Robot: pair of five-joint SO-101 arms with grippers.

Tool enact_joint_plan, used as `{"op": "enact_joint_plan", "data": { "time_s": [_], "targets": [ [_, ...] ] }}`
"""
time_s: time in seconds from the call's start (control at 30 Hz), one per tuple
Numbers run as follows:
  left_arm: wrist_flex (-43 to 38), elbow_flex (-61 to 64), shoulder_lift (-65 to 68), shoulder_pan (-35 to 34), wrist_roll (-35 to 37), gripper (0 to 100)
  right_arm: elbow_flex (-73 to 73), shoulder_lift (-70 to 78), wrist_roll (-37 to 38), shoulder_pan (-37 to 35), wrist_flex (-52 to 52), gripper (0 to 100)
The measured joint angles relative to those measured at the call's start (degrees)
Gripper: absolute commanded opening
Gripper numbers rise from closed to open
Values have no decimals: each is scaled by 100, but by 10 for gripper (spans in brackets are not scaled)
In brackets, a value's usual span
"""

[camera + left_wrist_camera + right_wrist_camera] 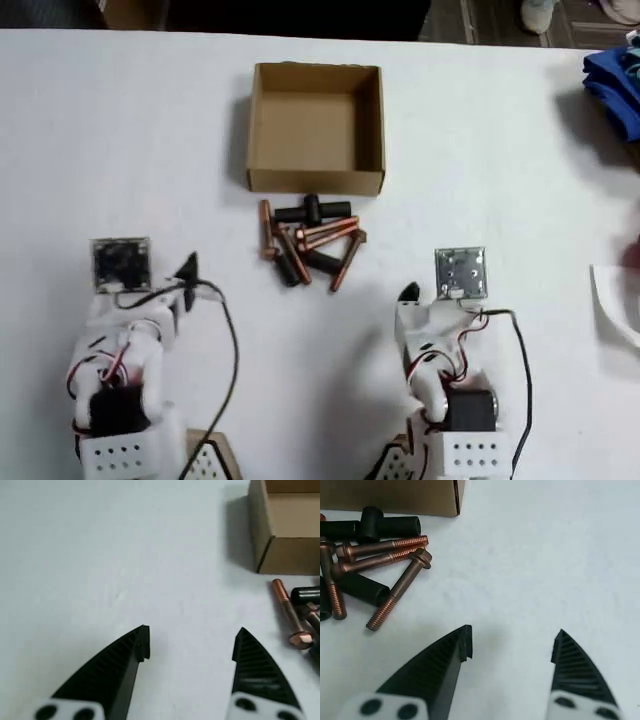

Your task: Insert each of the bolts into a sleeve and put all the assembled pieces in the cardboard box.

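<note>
The white surface (pixel 120 150) carries everything, and at its far middle stands the cardboard box (pixel 315 181), open on top and with nothing inside. The two arms sit at the near edge, one on each side of the heap of parts. The left claw (pixel 193 635) is spread wide over bare surface, gripping nothing, with the box and the heap off to its inner side. The right claw (pixel 512 632) is spread just as wide and is also empty, with the heap near it on its inner side. The heap lies just in front of the box's front wall, between the arms and well short of both. It holds several black sleeves (pixel 313 210) and several copper bolts (pixel 327 232), crossed over and touching one another. No bolt appears to sit inside a sleeve. I judge the task to be at its very start, with the first pick not yet made. The next move calls for one claw to close on a bolt at the heap's edge, where a shank lies free of its neighbours, and the other to take a sleeve. The threaded end must then be lined up with the bore before pushing in.
</note>
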Motion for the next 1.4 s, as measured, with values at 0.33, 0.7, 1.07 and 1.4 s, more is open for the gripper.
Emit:
{"op": "enact_joint_plan", "data": {
  "time_s": [0.33, 0.7, 1.07, 1.4],
  "targets": [
    [-141, -1653, 3024, 273, -360, 285, -2180, 1714, 237, -255, 404, 258],
    [800, -4932, 7965, -185, 765, 283, -6963, 8404, 765, -1116, 2365, 259],
    [879, -5029, 8624, -299, 888, 282, -10233, 11587, 2312, -2585, 3991, 258],
    [888, -5029, 8624, -308, 589, 282, -11024, 13116, 2488, -2602, 3754, 259]
  ]
}}
